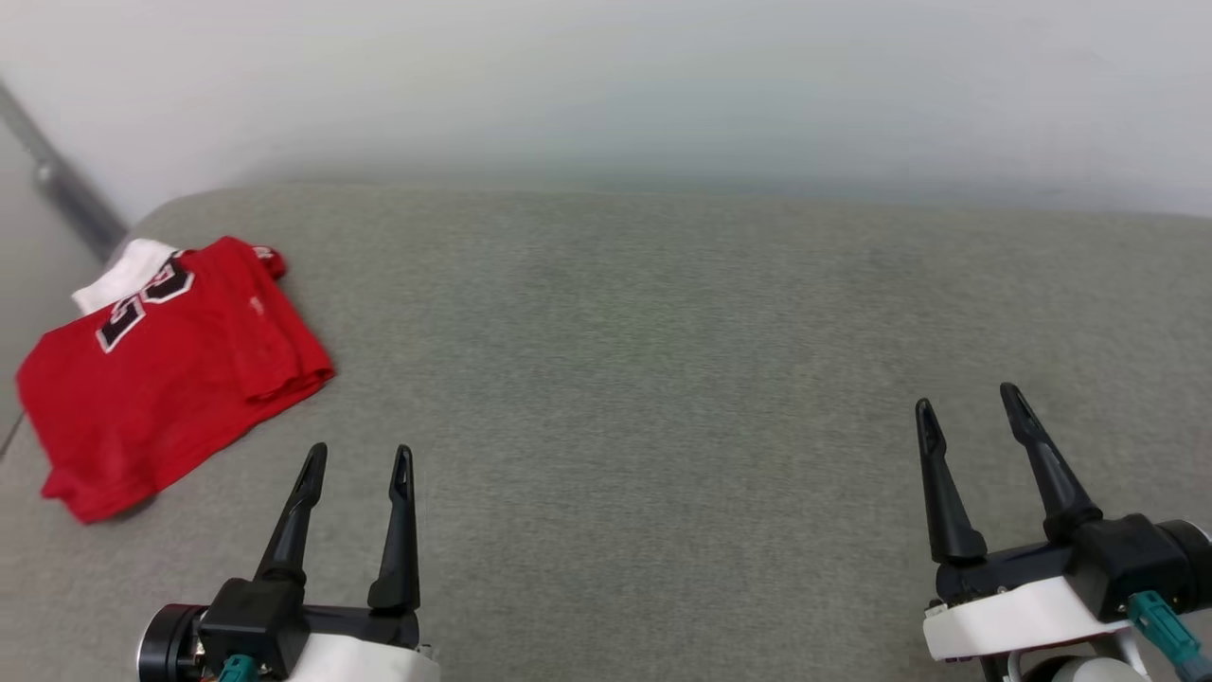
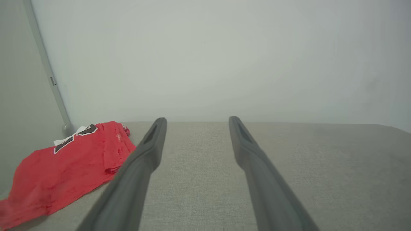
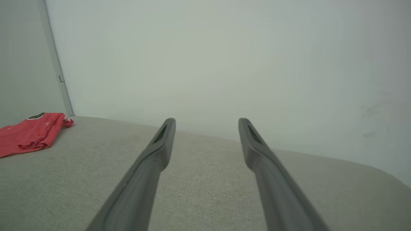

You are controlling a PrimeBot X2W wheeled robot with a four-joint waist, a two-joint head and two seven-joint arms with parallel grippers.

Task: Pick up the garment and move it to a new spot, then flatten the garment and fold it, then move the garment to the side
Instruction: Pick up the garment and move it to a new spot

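Note:
The garment (image 1: 170,379) lies folded at the far left of the grey fabric surface, red with a white sleeve and black white-outlined lettering at its far end. It also appears in the left wrist view as the garment (image 2: 67,163) at the lower left, and small at the left edge of the right wrist view as the garment (image 3: 30,133). My left gripper (image 1: 360,464) stands open just right of the garment's near edge, apart from it, nothing between its fingers. My right gripper (image 1: 968,403) is open and empty far to the right.
The grey fabric surface (image 1: 644,379) spreads wide between and beyond both grippers. A pale wall (image 1: 663,85) rises behind it. A grey vertical bar (image 1: 62,185) runs along the wall at the far left, near the garment's corner.

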